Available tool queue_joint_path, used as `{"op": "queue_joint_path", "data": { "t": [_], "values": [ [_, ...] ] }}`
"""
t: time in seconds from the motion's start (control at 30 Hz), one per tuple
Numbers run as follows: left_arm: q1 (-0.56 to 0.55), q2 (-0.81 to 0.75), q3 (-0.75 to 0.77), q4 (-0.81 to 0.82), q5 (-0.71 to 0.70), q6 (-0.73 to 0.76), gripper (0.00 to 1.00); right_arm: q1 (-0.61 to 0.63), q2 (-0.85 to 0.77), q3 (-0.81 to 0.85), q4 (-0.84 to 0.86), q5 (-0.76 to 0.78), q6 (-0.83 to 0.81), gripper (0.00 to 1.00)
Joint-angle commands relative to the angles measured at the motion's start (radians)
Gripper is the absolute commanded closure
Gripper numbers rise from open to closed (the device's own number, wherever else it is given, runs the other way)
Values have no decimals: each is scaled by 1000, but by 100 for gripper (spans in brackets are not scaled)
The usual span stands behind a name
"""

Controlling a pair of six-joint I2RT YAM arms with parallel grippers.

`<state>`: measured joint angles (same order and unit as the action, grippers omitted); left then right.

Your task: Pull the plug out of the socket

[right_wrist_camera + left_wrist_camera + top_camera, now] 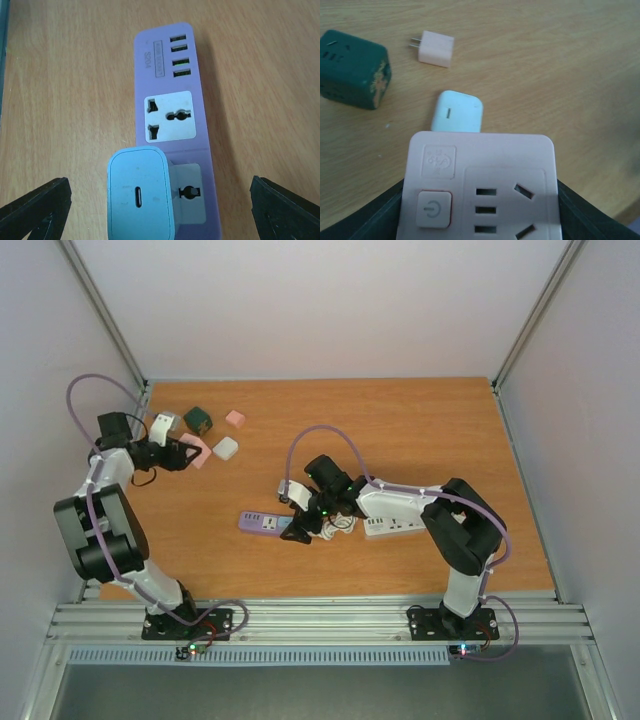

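On the desk under the right arm lies the purple power strip. The light-blue plug sits on its near socket, rising toward the wrist camera and hanging a little over the strip's left edge. The right fingers stand wide apart, one on each side of plug and strip, touching neither; nothing is held. Whether the plug's pins are seated in the socket or only resting on it cannot be told from above. The plug hides the left part of the socket plate and looks joined to the strip, so I judge the pull as not yet done. The step in hand looks like the approach, with the fingers straddling the plug body. Left to do, by my reading: lower, clamp on the plug's sides and draw it straight off; the strip may lift along unless it is held down

Far to the left, the left fingers are clamped on the sides of a pink socket cube. Just beyond it lies a white charger; I cannot tell whether the two touch. A green cube and a small pink plug lie farther off, apart from each other. A white power strip lies beside the right forearm
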<state>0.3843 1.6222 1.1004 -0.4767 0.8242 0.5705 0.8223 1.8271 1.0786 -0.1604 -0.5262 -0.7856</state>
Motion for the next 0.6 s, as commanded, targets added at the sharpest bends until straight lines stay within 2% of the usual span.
{"op": "queue_joint_path", "data": {
  "t": [0.0, 0.2, 0.57],
  "values": [
    [43, 49, 63, 71, 43, -64, 65, 0, -45, 30, -14, 10, 23, 1],
    [46, 13, -13, 326, -192, -42, 65, -2, -59, 29, -17, 16, 26, 1],
    [25, 44, -83, 584, -485, 245, 61, -2, -57, 32, -18, 34, 32, 1]
  ]
}}
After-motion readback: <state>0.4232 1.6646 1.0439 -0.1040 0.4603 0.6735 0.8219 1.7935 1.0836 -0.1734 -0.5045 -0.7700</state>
